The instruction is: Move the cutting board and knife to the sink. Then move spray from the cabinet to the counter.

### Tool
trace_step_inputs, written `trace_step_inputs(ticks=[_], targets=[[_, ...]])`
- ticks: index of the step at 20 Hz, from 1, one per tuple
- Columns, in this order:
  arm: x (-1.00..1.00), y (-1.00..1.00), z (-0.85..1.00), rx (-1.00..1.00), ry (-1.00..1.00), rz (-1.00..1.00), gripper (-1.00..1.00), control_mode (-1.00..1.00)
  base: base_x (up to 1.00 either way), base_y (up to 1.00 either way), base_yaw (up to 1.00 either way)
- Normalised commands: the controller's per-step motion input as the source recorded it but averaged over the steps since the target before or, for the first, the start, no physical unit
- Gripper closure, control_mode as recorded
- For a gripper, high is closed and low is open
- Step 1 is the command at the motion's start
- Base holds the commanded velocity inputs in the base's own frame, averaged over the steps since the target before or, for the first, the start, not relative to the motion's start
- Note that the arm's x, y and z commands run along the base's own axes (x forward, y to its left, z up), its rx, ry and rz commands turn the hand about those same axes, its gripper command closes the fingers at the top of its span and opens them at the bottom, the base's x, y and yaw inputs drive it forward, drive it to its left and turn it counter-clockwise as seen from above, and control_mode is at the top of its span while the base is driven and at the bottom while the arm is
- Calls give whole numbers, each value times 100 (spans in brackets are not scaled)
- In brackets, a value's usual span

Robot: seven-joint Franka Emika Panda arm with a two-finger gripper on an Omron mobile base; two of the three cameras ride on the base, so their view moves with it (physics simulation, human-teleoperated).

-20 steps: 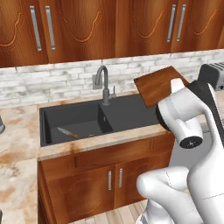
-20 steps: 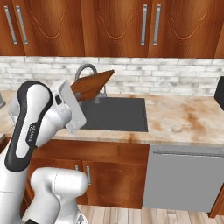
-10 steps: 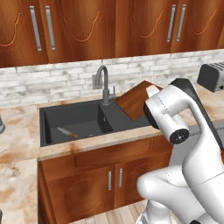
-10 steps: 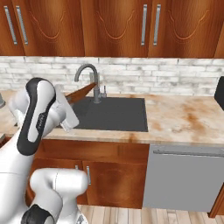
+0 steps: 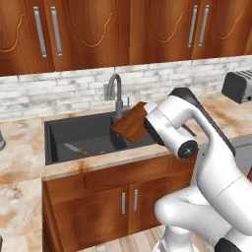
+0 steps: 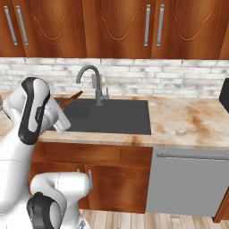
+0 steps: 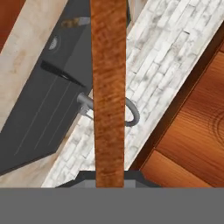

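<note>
My gripper [image 7: 109,178] is shut on the cutting board [image 5: 130,123], a dark brown wooden board. The board hangs tilted over the right part of the sink [image 5: 83,135], close to the faucet [image 5: 116,93]. In the hand view the cutting board [image 7: 108,87] stands edge-on up the middle, with the sink [image 7: 39,109] and faucet [image 7: 132,114] behind it. The knife [image 5: 76,149] lies on the sink floor at the left. From the right base view only an edge of the cutting board [image 6: 71,99] shows, past my arm. The upper cabinet [image 5: 98,29] has its doors shut; the spray is out of view.
The counter [image 6: 192,120] runs right of the sink, with a dark toaster [image 5: 238,86] at its far right end. A white brick wall [image 5: 59,88] backs the sink. Lower doors and drawers [image 5: 128,197] sit under the counter.
My arm has swung left and down with the cutting board, carrying it from above the counter's right side to low over the sink by the faucet.
</note>
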Motion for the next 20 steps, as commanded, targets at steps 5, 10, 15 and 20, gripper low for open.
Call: trace_step_inputs(ticks=[5, 10, 15, 20], targets=[[31, 50, 0, -17, 0, -3, 100, -100, 0, 0, 0], [28, 52, 0, -17, 5, -1, 100, -100, 0, 0, 0], [30, 28, 0, -9, 4, -1, 100, -100, 0, 0, 0], [18, 33, 0, -13, 0, 0, 100, -100, 0, 0, 0]])
